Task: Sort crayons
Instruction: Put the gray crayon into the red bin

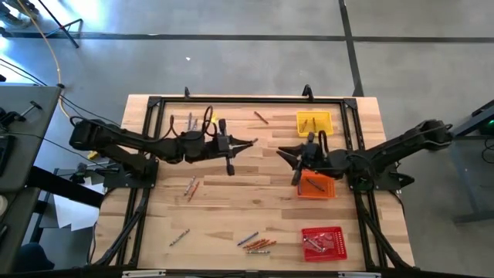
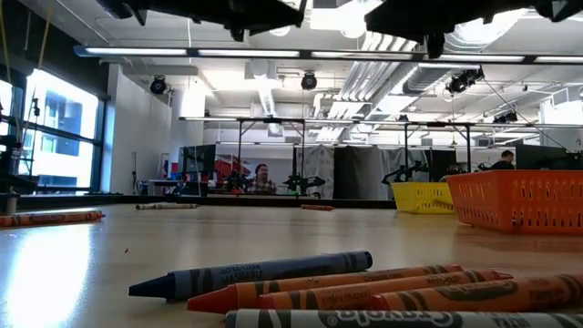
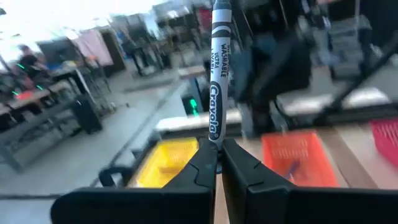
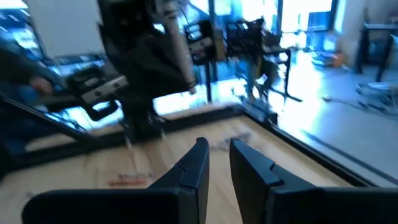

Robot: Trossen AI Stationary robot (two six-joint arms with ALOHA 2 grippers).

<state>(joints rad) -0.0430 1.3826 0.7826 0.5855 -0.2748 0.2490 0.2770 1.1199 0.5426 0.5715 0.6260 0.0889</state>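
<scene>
My left gripper (image 1: 252, 143) hangs level over the table's middle, pointing toward the right edge, shut on a grey crayon (image 3: 217, 68). Facing it, my right gripper (image 1: 281, 152) hangs level beside the orange tray (image 1: 316, 186); its fingers (image 4: 219, 149) stand slightly apart with nothing between them. Loose crayons lie flat on the wood: one at the far side (image 1: 261, 117), a pair at centre left (image 1: 191, 187), one near the front left (image 1: 179, 237), and a blue, orange and grey cluster (image 1: 257, 242) near the front edge (image 2: 273, 273). My left gripper pinches the grey crayon near its lower end (image 3: 214, 138) between the tips of its two fingers. The fingers come level from the table's left and lie across the crayon. The crayon stands roughly upright above the fingers, lifted clear of the table.
A yellow tray (image 1: 313, 122) stands at the far right, and a red tray (image 1: 323, 242) at the near right. A black frame (image 1: 231, 100) runs round the table's edges. More crayons lie at the far left (image 1: 189, 122). Bare wood spans the middle.
</scene>
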